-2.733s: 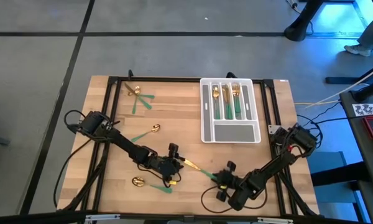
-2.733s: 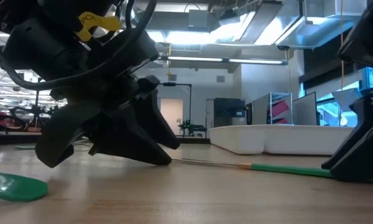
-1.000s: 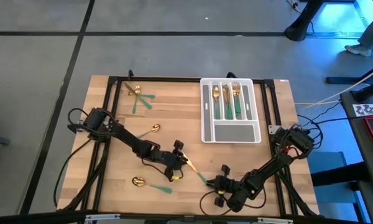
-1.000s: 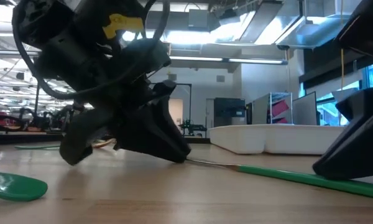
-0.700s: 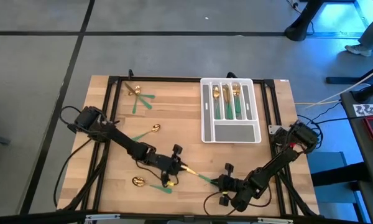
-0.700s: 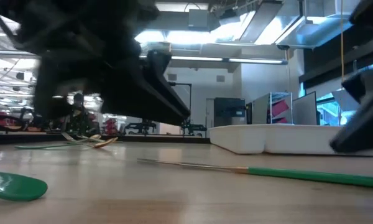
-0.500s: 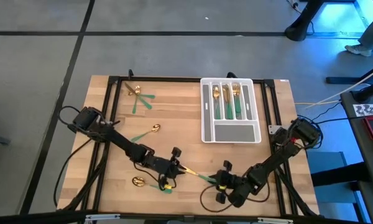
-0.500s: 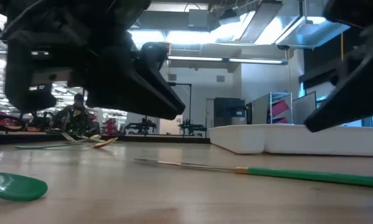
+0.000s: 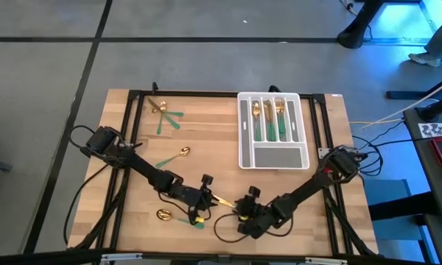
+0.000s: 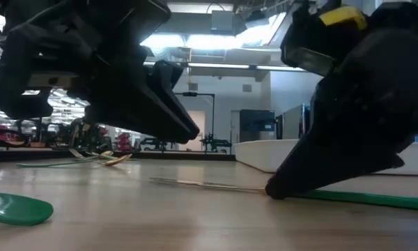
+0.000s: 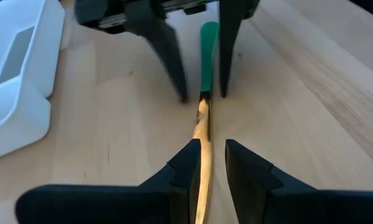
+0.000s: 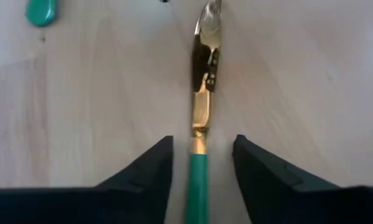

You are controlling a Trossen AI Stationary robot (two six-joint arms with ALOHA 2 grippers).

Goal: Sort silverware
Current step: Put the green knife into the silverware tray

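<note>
- A knife (image 12: 203, 74) with a gold blade and a slim green handle is seen lying flat on the wooden desk (image 9: 214, 147), between the two grippers.
- The right gripper (image 9: 244, 208) is set low over the handle end of the knife; its fingers (image 12: 150, 168) are parted, one on either side of the green handle, and no contact with the handle can be made out in the right wrist view.
- In the left wrist view the same two fingers are seen reaching down to the desk, with the handle (image 11: 208, 37) running between them.
- The left gripper (image 9: 204, 197) is placed at the blade end of the knife; its fingers (image 11: 186, 165) are only a narrow way apart, with the gold blade (image 11: 202, 124) lined up in the gap. Whether the blade is pinched or merely straddled cannot be told.
- In the low view the left gripper is seen clear of the desk surface, while the right gripper reaches down to the knife.
- A loose spoon (image 9: 164, 215) is seen just beside the left gripper's fingers, and another spoon (image 9: 178, 154) farther off.
- The grey-white tray (image 9: 273, 156) is well apart from both pairs of fingers, with several gold-and-green pieces (image 9: 268, 118) in its slots.
</note>
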